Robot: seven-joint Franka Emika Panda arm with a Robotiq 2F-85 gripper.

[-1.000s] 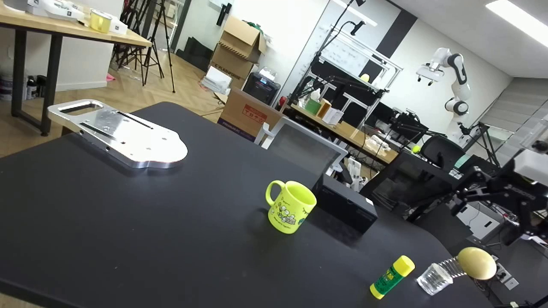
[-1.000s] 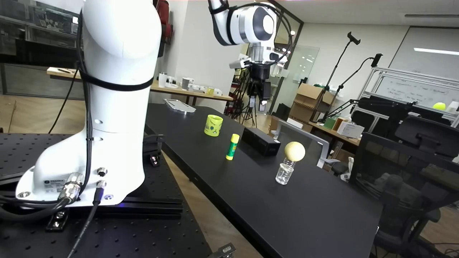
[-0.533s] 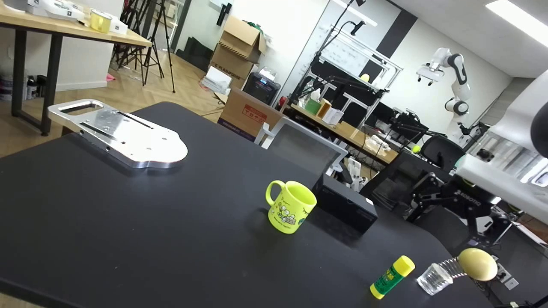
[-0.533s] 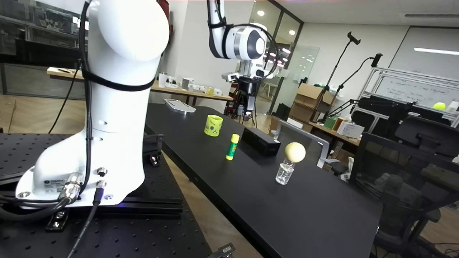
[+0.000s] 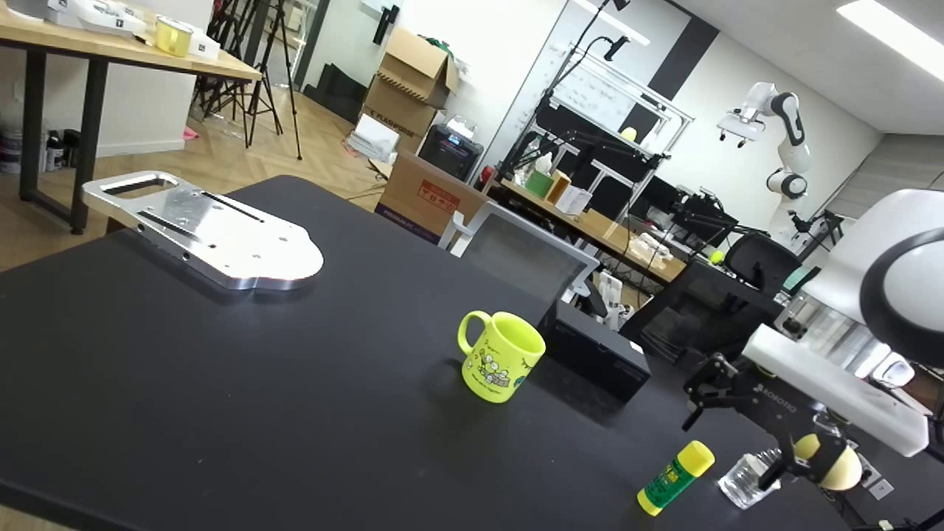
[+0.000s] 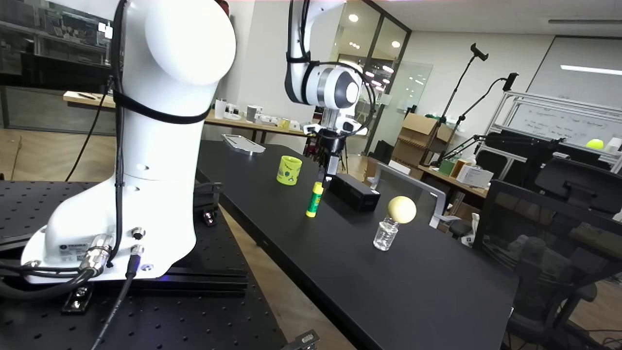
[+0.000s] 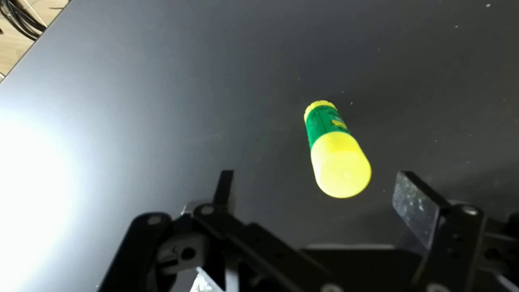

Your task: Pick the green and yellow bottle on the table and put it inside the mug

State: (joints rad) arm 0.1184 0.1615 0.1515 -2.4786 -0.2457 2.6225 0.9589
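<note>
Gripper (image 7: 314, 190) has its fingers spread wide along the bottom of the wrist view, nothing held. Green and yellow bottle (image 7: 336, 150) stands upright on the table (image 7: 243, 81), just right of centre in that frame, cap toward the camera, bare table showing between it and either finger. It sits closer to the finger at the right of the frame.

Step in hand, my read: approach for the pick. No grasp yet. Mug (image 5: 504, 358) is upright just below the middle of the frame in an exterior view, handle toward upper left, away from the bottle at lower right.

Next move: probably shift so the bottle is centred between the pads, lower until they straddle the body, then close. Coming down off-centre could clip the cap and tip it; narrow base, likely easy to knock over.

Clear jar (image 6: 385, 235) with the pale yellow ball (image 6: 402, 209) stands right of centre in an exterior view, apart from the gripper, so probably not in the way. After the grasp: lift above the mug's rim, carry across, lower in; black box (image 5: 594, 361) near the mug calls for some care.
</note>
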